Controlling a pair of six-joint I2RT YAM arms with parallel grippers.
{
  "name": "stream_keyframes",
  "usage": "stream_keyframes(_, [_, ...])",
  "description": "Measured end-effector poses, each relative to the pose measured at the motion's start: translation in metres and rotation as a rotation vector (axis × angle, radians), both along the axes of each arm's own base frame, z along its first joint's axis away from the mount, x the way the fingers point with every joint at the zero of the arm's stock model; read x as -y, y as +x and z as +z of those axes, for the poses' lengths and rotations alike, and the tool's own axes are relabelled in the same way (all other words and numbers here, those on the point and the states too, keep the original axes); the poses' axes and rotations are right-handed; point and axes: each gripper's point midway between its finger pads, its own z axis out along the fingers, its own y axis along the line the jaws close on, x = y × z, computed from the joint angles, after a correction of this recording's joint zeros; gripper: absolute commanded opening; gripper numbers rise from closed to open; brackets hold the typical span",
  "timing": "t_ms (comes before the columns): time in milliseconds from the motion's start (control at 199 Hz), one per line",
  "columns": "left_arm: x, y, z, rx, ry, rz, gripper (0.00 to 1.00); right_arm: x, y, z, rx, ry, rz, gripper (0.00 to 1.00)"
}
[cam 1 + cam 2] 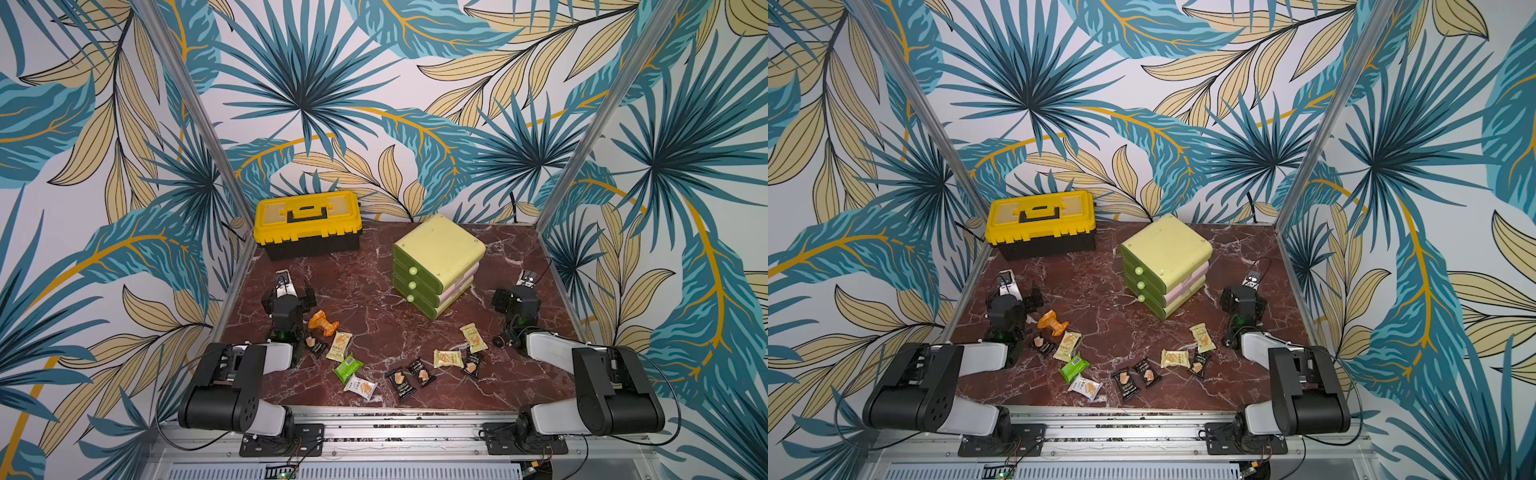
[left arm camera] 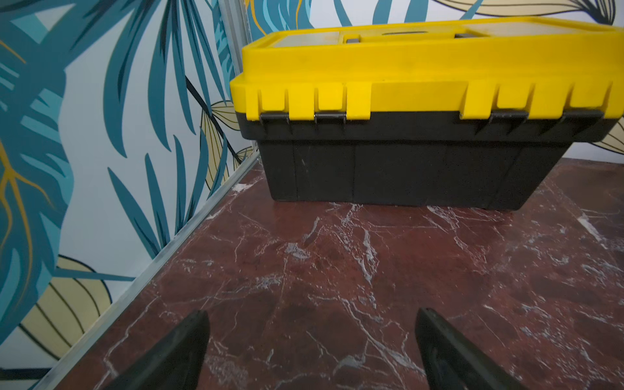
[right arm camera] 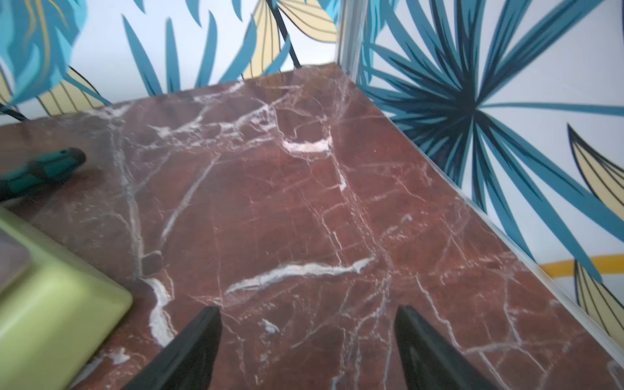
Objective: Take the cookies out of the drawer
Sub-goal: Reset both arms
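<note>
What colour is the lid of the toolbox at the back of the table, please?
The toolbox lid is bright yellow, seen best in the left wrist view.

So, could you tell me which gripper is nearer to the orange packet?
Left. The left gripper is just beside the orange packet, on its toolbox side; the right gripper is across the table, beyond the drawer unit.

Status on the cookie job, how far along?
Done: ten cookies lie scattered on the table; all three fronts of the drawer unit look shut. In hand: nothing, left gripper and right gripper both open, empty. Left: seemingly nothing, though the drawers' insides are hidden.
</note>
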Motion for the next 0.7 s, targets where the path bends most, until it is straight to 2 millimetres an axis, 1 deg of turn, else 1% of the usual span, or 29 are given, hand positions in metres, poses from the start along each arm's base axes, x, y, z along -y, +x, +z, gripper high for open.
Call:
stream_keyframes(50, [0.002, 0.003, -0.006, -0.003, 0.006, -0.019, 1.0, -0.003, 0.0, 0.004, 0.032, 0.002, 0.019, 0.84])
stream_keyframes(150, [0.009, 0.006, -0.015, -0.025, 0.011, -0.065, 1.0, -0.008, 0.001, 0.006, 0.059, 0.003, 0.056, 0.84])
stream_keyframes(226, [0.013, 0.008, -0.009, 0.0, 0.015, -0.093, 1.0, -0.014, 0.005, 0.005, 0.089, -0.002, 0.094, 0.85])
stream_keyframes(326, [0.016, 0.009, -0.006, 0.015, 0.017, -0.112, 1.0, -0.02, 0.008, -0.009, 0.062, 0.0, 0.133, 0.86])
stream_keyframes(351, [0.016, 0.009, -0.006, 0.016, 0.016, -0.111, 1.0, -0.021, 0.008, -0.009, 0.064, -0.001, 0.139, 0.89])
stream_keyframes(356, [0.016, 0.009, -0.006, 0.016, 0.017, -0.111, 1.0, -0.021, 0.008, -0.009, 0.064, -0.002, 0.139, 0.94])
stream_keyframes(361, [0.016, 0.009, -0.006, 0.016, 0.017, -0.111, 1.0, -0.021, 0.008, -0.009, 0.064, -0.003, 0.14, 0.97])
stream_keyframes(381, [0.015, 0.009, -0.006, 0.016, 0.017, -0.108, 1.0, -0.022, 0.008, -0.008, 0.069, -0.004, 0.143, 0.99])
stream_keyframes(697, [0.013, 0.009, -0.006, 0.011, 0.021, -0.091, 1.0, -0.025, 0.01, -0.005, 0.08, -0.01, 0.16, 0.99])
